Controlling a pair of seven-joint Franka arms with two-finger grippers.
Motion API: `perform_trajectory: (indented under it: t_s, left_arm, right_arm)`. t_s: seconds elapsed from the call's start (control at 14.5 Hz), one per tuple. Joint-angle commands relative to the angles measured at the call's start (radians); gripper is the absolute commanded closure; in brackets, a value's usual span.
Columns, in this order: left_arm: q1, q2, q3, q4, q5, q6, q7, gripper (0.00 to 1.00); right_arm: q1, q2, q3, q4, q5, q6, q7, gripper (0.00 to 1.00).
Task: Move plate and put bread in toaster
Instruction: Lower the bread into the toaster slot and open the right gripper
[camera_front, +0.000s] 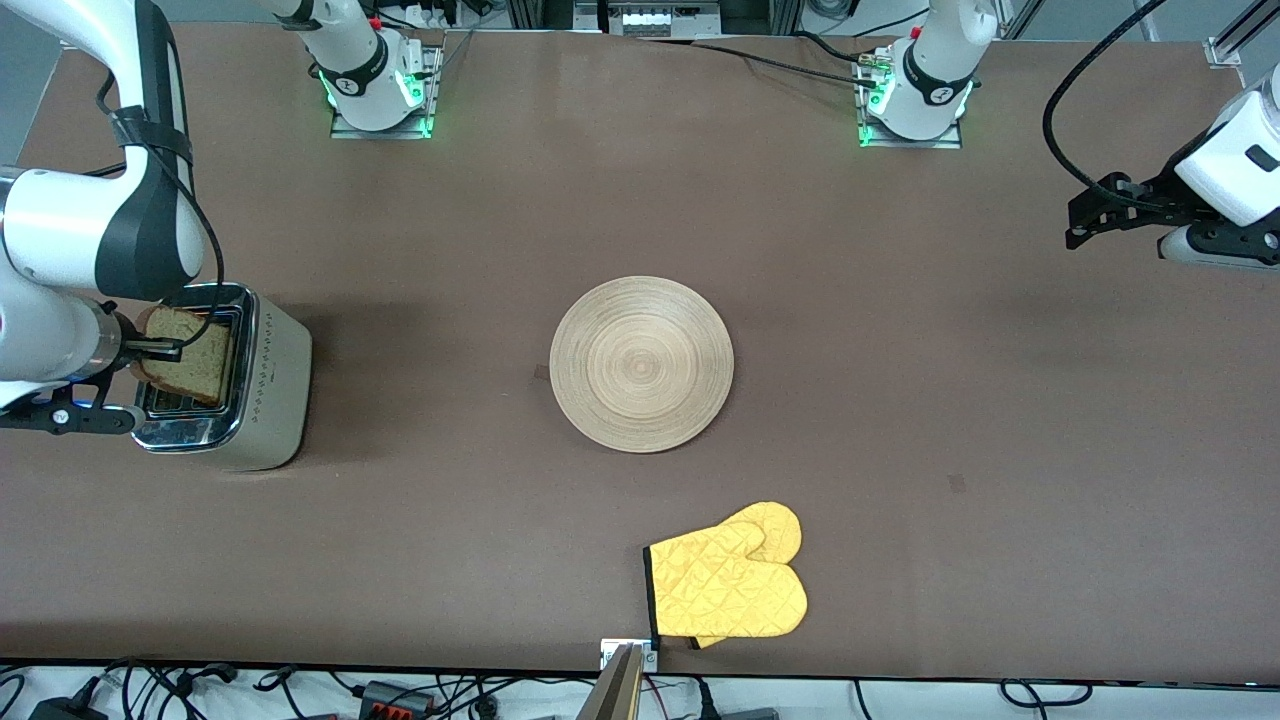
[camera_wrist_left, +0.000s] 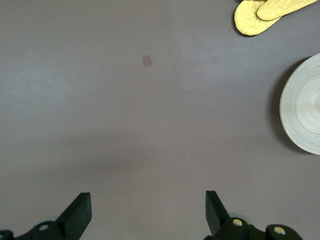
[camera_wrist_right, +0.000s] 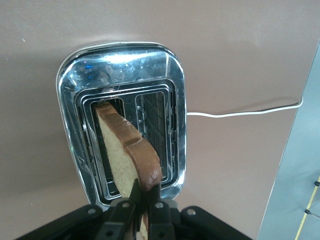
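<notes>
Brown table (camera_front: 900, 400) carries plate (camera_front: 641, 364) mid-surface; right gripper (camera_front: 165, 348) pinches bread (camera_front: 190, 355) over toaster (camera_front: 255, 390); left gripper (camera_wrist_left: 147, 212) waits, spread.

plate (camera_front: 641, 364): mid-worktop (camera_front: 900, 420)
mitt (camera_front: 730, 585): nearer the camera than the plate
toaster (camera_front: 262, 375): right arm's end
bread (camera_front: 190, 352): over a toaster slot

brown table (camera_front: 900, 400), toaster (camera_front: 270, 390), plate (camera_front: 641, 364), yellow oven mitt (camera_front: 728, 585)
</notes>
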Motion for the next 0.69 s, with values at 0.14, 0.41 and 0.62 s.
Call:
perform_trajectory:
  t_s: [0.14,0.41,0.62]
  left_arm:
    - [-0.007,0.011,0.003,0.028,0.014,-0.010,0.017,0.00]
    - [-0.007,0.011,0.003,0.028,0.014,-0.010,0.017,0.00]
    - [-0.007,0.011,0.003,0.028,0.014,-0.010,0.017,0.00]
  right_arm:
    - [-0.012,0.000,0.008,-0.010,0.016,0.008,0.014,1.00]
    - [-0.017,-0.009,0.008,-0.002,0.055,0.018,0.003,0.00]
    - [-0.023,-0.026,0.006,-0.001,0.110,0.020,0.002,0.00]
